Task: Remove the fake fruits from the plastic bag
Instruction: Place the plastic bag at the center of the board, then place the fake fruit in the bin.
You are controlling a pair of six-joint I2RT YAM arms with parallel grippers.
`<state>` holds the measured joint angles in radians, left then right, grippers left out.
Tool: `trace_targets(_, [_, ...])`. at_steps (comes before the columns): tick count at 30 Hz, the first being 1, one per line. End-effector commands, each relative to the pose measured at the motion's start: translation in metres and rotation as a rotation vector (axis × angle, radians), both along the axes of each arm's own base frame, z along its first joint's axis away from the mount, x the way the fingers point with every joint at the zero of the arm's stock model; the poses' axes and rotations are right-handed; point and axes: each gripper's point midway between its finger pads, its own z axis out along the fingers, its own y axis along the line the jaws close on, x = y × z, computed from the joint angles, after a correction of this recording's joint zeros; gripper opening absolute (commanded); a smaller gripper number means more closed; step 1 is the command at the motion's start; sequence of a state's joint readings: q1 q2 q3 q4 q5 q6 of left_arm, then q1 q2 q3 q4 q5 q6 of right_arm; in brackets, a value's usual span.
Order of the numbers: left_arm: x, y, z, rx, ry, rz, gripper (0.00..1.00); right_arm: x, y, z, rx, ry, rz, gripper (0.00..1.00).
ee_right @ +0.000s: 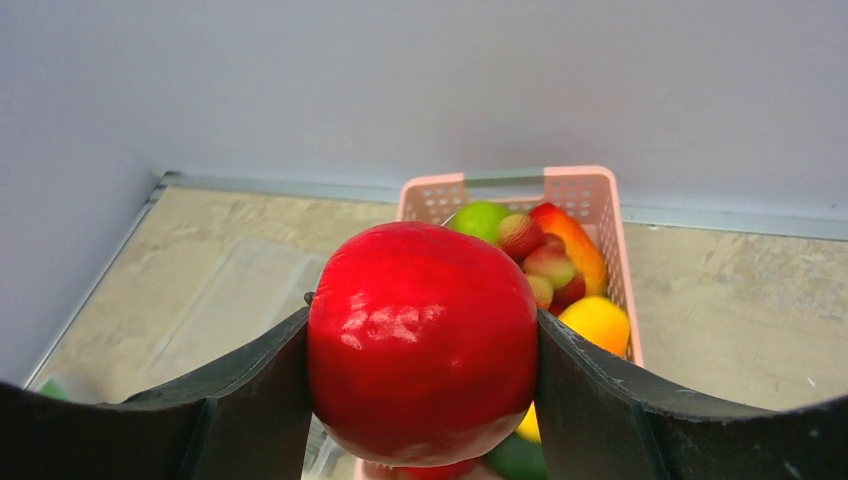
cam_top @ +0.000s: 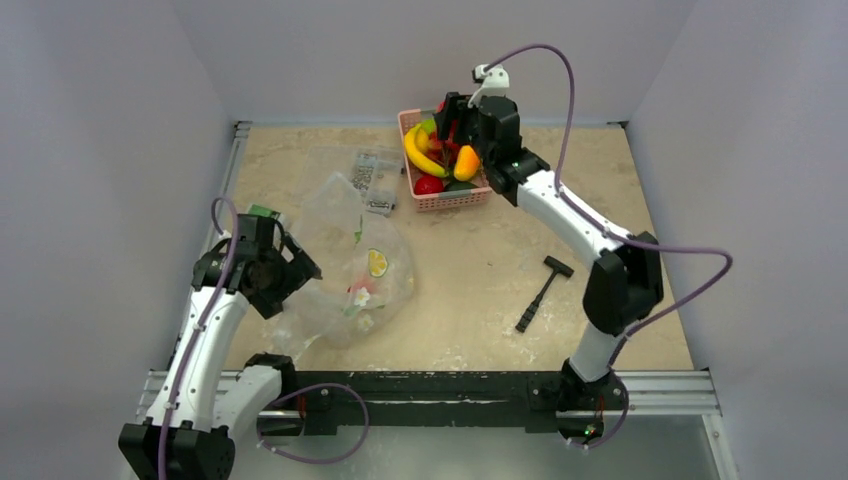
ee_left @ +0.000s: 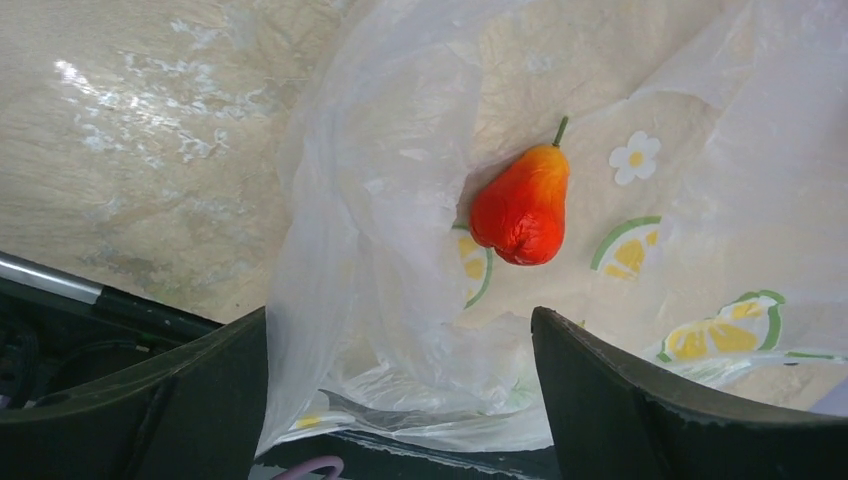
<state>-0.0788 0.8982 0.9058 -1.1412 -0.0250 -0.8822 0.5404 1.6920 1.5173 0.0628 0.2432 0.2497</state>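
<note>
Left wrist view showed you the left gripper (ee_left: 400, 322) with its two dark fingers (ee_left: 170, 400) spread wide and nothing between them. A small glossy red-orange pear-shaped fruit (ee_left: 522, 205) with a green stem lay on the large clear crinkly plastic bag (ee_left: 370, 200) printed with lemon slices and flowers. It sat beyond the fingertips, nearer the right-hand finger than the other, and touched neither. You could not tell whether a layer of film covered it. The bag spread over the beige stone-patterned table (ee_left: 150, 150) and ran down into the gap between the fingers.

From the right wrist you saw the right gripper (ee_right: 422, 330) clamped on a round glossy red apple (ee_right: 420, 340), one finger pressed to each side of it. The apple filled the gap between the fingers. Behind and below it stood the pink slotted plastic basket (ee_right: 600, 190), holding green, reddish and yellow fruits.

From the top external camera, the left gripper (cam_top: 300, 268) hung at the left edge of the bag (cam_top: 350, 250), and the right gripper (cam_top: 452, 125) was over the basket (cam_top: 408, 120) at the far side of the table, well apart from the bag
</note>
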Motion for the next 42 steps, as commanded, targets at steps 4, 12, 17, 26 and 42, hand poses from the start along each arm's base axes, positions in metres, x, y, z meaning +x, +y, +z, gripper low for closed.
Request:
trace_targets(4, [0.009,-0.039,-0.014,-0.189,-0.048,-0.154,0.75,0.109,-0.005,-0.005,0.176,-0.033,0.007,0.01])
trace_targets(12, [0.014,-0.047,-0.008,-0.217,-0.094,-0.228,0.70,0.184,-0.020,-0.048,0.145,-0.049,-0.043,0.05])
trace_targets(17, [0.015,-0.051,-0.007,-0.238,-0.140,-0.248,0.70,0.210,-0.023,-0.079,0.125,-0.015,-0.039,0.09])
trace_targets(26, [0.015,-0.057,-0.010,-0.252,-0.130,-0.323,0.64,0.209,-0.025,-0.134,0.084,0.080,-0.043,0.22])
trace_targets(42, [0.012,-0.069,-0.010,-0.329,-0.146,-0.342,0.82,0.197,-0.031,-0.130,0.042,0.106,-0.047,0.76])
